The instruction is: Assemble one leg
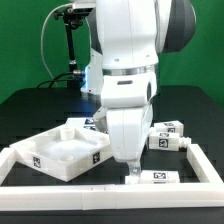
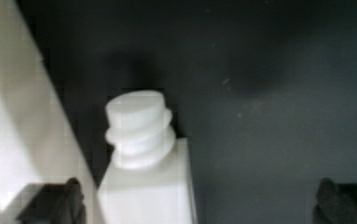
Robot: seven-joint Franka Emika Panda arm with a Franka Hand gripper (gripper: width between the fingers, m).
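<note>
In the exterior view, I am hanging my hand [image 1: 131,176] straight down, wrist upright, right at the white rail [image 1: 60,186]. The leg [image 1: 160,177] is lying flat just inside that rail, with its long axis along it.

In the wrist view, I am spreading my fingers [image 2: 54,203] wide and gripping nothing. The leg [image 2: 143,170] is lying alongside the rail [image 2: 15,120], its threaded tip pointing away from my hand.

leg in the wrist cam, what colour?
The leg is plain white, on a black table. Wrist view shows it best.
</note>
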